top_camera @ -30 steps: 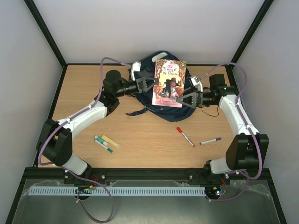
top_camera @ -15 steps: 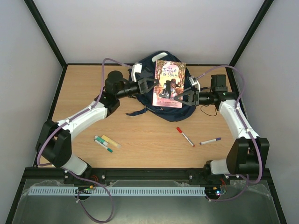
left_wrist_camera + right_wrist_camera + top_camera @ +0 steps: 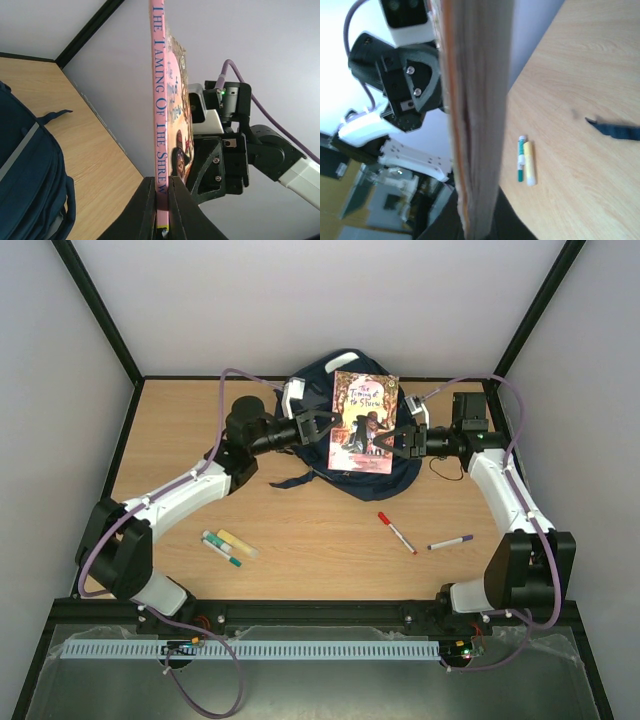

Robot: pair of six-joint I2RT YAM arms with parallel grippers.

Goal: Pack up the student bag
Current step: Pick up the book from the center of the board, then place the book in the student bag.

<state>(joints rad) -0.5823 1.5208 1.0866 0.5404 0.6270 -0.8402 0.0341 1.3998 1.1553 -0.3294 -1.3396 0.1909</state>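
Your left tool (image 3: 322,425) is clamped on the book (image 3: 363,422). In the left wrist view its two fingers (image 3: 145,210) press the lower part of the pink spine from both sides, with the words "The Taming of the Shrew" running along that spine. Your right tool (image 3: 392,438) is clamped on the opposite side of the same book. In the right wrist view the page edges stand between its dark fingers (image 3: 442,220), and the left tool is seen behind the book.

The two tools face each other across the book, the left one at the spine and the right one at the open edge. The book is lifted off the table (image 3: 300,540), and its illustrated cover is turned toward the top camera.

The student bag (image 3: 318,368) lies on the far middle part of the table, directly under and behind the book. Its navy fabric shows around the book on the top side, the left side and the bottom side. A dark strap of the bag lies on the wood at the left of it. In the left wrist view you see a light stripe on the side of the bag.

Nearer to the arm bases, a red pen (image 3: 397,532) and a purple pen (image 3: 450,541) lie on the right part of the table, a little apart from each other. On the left part, a green marker (image 3: 221,548) and a yellow highlighter (image 3: 237,543) lie side by side, just touching or almost.
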